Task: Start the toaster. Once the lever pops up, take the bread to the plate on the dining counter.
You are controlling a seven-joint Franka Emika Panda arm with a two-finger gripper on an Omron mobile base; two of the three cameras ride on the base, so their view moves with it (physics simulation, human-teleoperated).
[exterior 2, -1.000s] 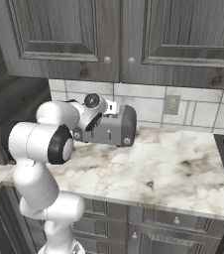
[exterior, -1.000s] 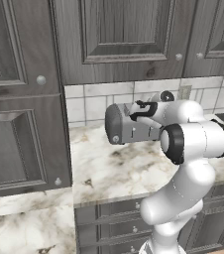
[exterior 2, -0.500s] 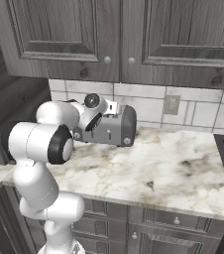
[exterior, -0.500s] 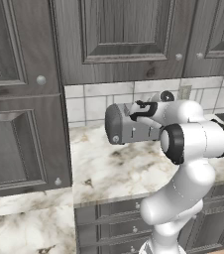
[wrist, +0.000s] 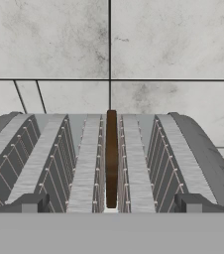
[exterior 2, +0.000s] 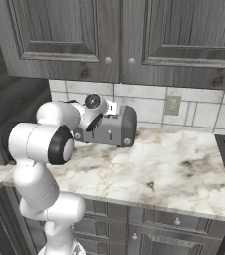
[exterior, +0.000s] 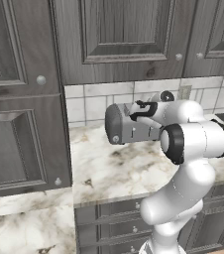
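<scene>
- The toaster is a boxy gray metal case with rounded dark ends, standing far back on the marble worktop against the tiled wall.
- Its middle slot holds the bread, a thin brown slice seen edge-on.
- The gripper hangs just above the toaster, fingers spread wide, either side of the slice.
</scene>
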